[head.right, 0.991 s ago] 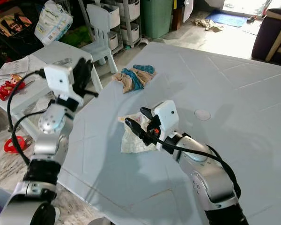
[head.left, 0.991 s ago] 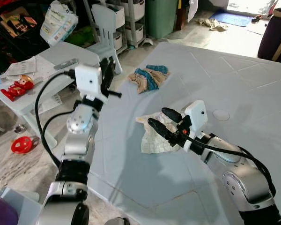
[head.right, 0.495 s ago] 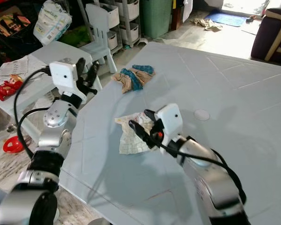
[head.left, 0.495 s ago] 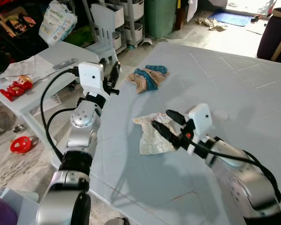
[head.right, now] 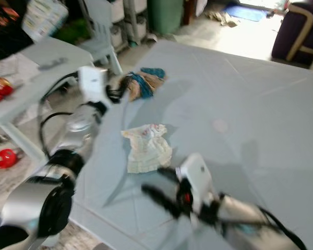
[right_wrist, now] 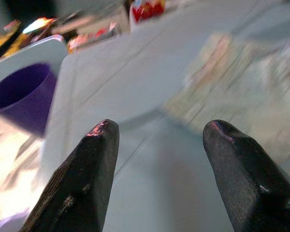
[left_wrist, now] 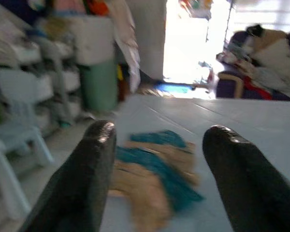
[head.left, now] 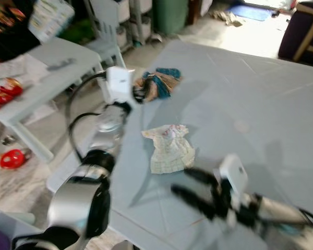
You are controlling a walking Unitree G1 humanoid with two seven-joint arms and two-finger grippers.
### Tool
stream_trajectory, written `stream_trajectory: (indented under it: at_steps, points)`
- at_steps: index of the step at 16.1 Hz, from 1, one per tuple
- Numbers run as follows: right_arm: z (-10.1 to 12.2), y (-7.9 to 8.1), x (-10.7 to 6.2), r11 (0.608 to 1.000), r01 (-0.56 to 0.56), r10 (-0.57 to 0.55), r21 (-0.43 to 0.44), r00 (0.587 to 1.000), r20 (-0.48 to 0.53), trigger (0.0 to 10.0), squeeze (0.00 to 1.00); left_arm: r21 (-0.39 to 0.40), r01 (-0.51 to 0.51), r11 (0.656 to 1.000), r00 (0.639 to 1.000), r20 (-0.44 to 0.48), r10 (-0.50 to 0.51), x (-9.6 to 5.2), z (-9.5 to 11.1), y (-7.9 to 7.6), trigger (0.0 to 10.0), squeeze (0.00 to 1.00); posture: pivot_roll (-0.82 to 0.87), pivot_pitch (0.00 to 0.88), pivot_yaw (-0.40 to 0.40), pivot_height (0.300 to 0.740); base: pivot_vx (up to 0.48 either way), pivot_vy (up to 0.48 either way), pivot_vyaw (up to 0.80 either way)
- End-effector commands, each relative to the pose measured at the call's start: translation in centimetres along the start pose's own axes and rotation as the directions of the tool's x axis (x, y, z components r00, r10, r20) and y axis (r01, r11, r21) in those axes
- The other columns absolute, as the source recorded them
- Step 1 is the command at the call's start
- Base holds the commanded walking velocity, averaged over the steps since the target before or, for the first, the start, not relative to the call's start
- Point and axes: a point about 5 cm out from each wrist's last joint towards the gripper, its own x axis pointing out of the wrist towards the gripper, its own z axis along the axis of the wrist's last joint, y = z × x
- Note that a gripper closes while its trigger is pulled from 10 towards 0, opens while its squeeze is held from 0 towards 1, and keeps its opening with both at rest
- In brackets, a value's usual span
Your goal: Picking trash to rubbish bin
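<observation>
Crumpled checked paper (head.left: 170,148) flat on the pale desk (head.left: 261,94), near its left edge; blue-and-tan rag (head.left: 159,83) further back, just ahead of the left tool (left_wrist: 157,159), fingers spread, nothing between; right tool (head.left: 193,188) low and short of the paper, fingers likewise spread and empty; views blurred, so best to settle first, then come in over the paper's raised folds, pinch at the bunched middle, lift clear before swinging toward the purple bin (right_wrist: 19,94).

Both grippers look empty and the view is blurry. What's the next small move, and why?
Probably ease the left gripper forward and down onto the teal and tan cloth. Its fingers are open, and the left wrist view shows the cloth lying just ahead between them on the grey table top. The right gripper, also open, sits short of the pale crumpled cloth.
</observation>
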Motion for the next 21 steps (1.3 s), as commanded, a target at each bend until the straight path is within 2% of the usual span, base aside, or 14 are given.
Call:
stream_trajectory:
  at_steps: [1,3,5,9,12,13,14,15,21]
  points:
    - [0.5,0.5,-0.4,1.000,-0.007,0.007,-0.001,1.000,0.007,10.0,0.00,0.019,0.014,1.000,1.000,-0.018,-0.014,0.2,0.0,-0.2,10.0,1.00,-0.34,0.267,0.029,0.740,0.000,0.000,0.00]
    - [0.5,1.5,-1.4,1.000,-0.004,0.004,0.026,1.000,-0.012,10.0,0.00,0.034,0.035,0.999,0.998,-0.046,-0.034,0.7,-0.1,-1.0,10.0,1.00,-0.39,0.307,0.021,0.740,0.000,0.000,0.00]
    - [0.3,2.3,-2.2,0.999,-0.009,0.011,0.051,0.999,-0.032,10.0,0.00,0.076,0.002,0.997,0.996,-0.091,0.005,0.8,-0.5,-1.1,10.0,1.00,-0.41,0.333,0.011,0.740,0.000,0.000,0.00]
    - [0.2,3.2,-3.0,0.996,-0.021,0.026,0.091,0.998,-0.063,10.0,0.00,0.133,-0.114,0.985,0.973,-0.183,0.138,0.3,-1.5,0.5,10.0,1.00,-0.43,0.355,-0.013,0.740,0.000,0.000,0.00]
    - [0.4,3.5,-3.3,0.994,-0.019,0.027,0.104,0.997,-0.078,10.0,0.00,0.168,-0.159,0.973,0.953,-0.233,0.196,-0.1,-2.1,1.4,10.0,1.00,-0.45,0.360,-0.023,0.740,0.000,0.000,0.00]
    - [0.4,3.5,-3.4,0.994,-0.015,0.024,0.107,0.996,-0.080,10.0,0.00,0.156,-0.176,0.972,0.948,-0.240,0.210,-0.1,-2.1,1.7,10.0,1.00,-0.45,0.360,-0.023,0.740,0.000,0.000,0.00]
    - [0.4,3.5,-3.4,0.994,-0.012,0.022,0.110,0.996,-0.083,10.0,0.00,0.175,-0.177,0.969,0.942,-0.256,0.218,-0.2,-2.2,1.9,10.0,0.00,-0.45,0.363,-0.024,0.740,0.000,0.000,0.00]
    - [0.5,3.5,-3.4,0.994,-0.011,0.020,0.110,0.996,-0.083,10.0,0.00,0.177,-0.177,0.968,0.939,-0.264,0.220,-0.3,-2.3,2.0,0.0,0.00,-0.45,0.363,-0.024,0.740,0.000,0.000,0.00]
    - [0.6,3.4,-3.4,0.993,0.001,0.009,0.119,0.996,-0.089,10.0,0.00,0.174,-0.146,0.974,0.944,-0.269,0.189,-0.3,-2.3,2.0,0.0,0.00,-0.46,0.367,-0.026,0.740,0.000,0.000,0.00]
